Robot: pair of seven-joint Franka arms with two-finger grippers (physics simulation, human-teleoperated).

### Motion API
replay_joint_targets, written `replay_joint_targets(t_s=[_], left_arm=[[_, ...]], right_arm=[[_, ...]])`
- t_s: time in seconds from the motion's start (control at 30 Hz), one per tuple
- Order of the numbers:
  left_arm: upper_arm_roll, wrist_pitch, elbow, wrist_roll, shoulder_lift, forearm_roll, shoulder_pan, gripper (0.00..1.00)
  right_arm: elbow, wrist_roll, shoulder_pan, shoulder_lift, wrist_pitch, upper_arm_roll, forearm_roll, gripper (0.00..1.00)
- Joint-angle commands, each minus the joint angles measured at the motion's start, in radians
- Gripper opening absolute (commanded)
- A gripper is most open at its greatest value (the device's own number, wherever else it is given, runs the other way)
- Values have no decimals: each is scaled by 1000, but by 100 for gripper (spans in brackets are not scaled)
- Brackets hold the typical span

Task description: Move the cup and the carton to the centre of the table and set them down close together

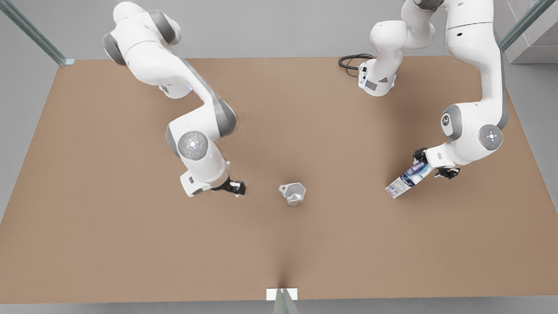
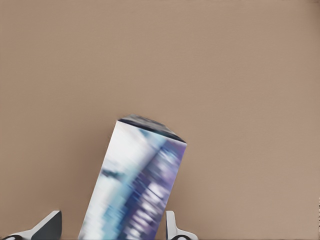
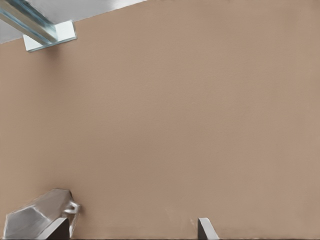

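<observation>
Left gripper point(image 1: 430, 165) clamps the carton point(image 1: 406, 179); right gripper point(image 1: 237, 188), fingers apart, beside the cup point(image 1: 293, 193)

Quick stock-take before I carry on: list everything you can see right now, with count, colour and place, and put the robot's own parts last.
cup: one, light grey, on the table near its centre, free of both grippers.
carton: one, white and dark blue, held tilted on the front view's right side.
table: one, matte brown, under everything.
cable: one, black, looped at the far edge by an arm's base.
frame posts: glassy green-grey, at the far corners and the near edge's middle.
left gripper: one, black fingers, shut on the carton, on the front view's right.
right gripper: one, black fingers, open, beside the cup on the front view's left, not touching it.
</observation>
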Motion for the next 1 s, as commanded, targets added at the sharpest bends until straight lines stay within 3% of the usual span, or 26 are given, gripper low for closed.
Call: replay_joint_targets(t_s=[0.0, 0.1, 0.13, 0.2, 0.27, 0.37, 0.47, 0.5, 0.53, 0.57, 0.7, 0.8, 0.83, 0.97], left_arm=[[0, 0, 1, 0, 0, -1, 1, 100], [-2, -8, -1, 9, 2, -26, 1, 100], [-3, -12, -1, 42, 5, -26, 1, 100], [-6, -12, -2, 69, 8, -26, -1, 100], [-6, -3, 1, 67, 15, -26, -1, 100], [-6, 35, 10, 66, 54, -26, 1, 100], [-8, 58, 16, 59, 63, -29, -1, 100], [-18, 58, 16, 53, 68, -40, -1, 85], [-18, 58, 16, 47, 68, -66, -1, 49], [-18, 57, 16, 39, 68, -75, -1, 41], [-18, 58, 16, 27, 69, -75, -1, 41], [-38, -11, 33, -279, 22, -89, -5, 45], [-37, -115, 53, -534, -24, -80, -34, 45], [-40, -213, 73, -1618, -64, -92, -311, 48]], right_arm=[[-15, -40, -30, -29, -26, -1, 0, 100], [-330, -380, -323, -388, -54, 0, 77, 100], [-341, -463, -377, -444, -138, -9, 89, 100], [-330, -572, -363, -460, -241, -127, 124, 100], [-327, -574, -357, -458, -279, -158, 124, 100], [-328, -572, -363, -458, -222, -83, 146, 100], [-328, -569, -337, -471, -179, -76, 146, 100], [-328, -569, -331, -467, -173, -75, 144, 100], [-327, -569, -328, -463, -170, -75, 141, 100], [-327, -572, -326, -463, -175, -75, 141, 100], [-331, -569, -322, -455, -170, -75, 137, 100], [-333, -568, -325, -455, -170, -76, 137, 100], [-333, -568, -326, -457, -170, -76, 137, 100], [-334, -566, -326, -458, -170, -78, 135, 100]])
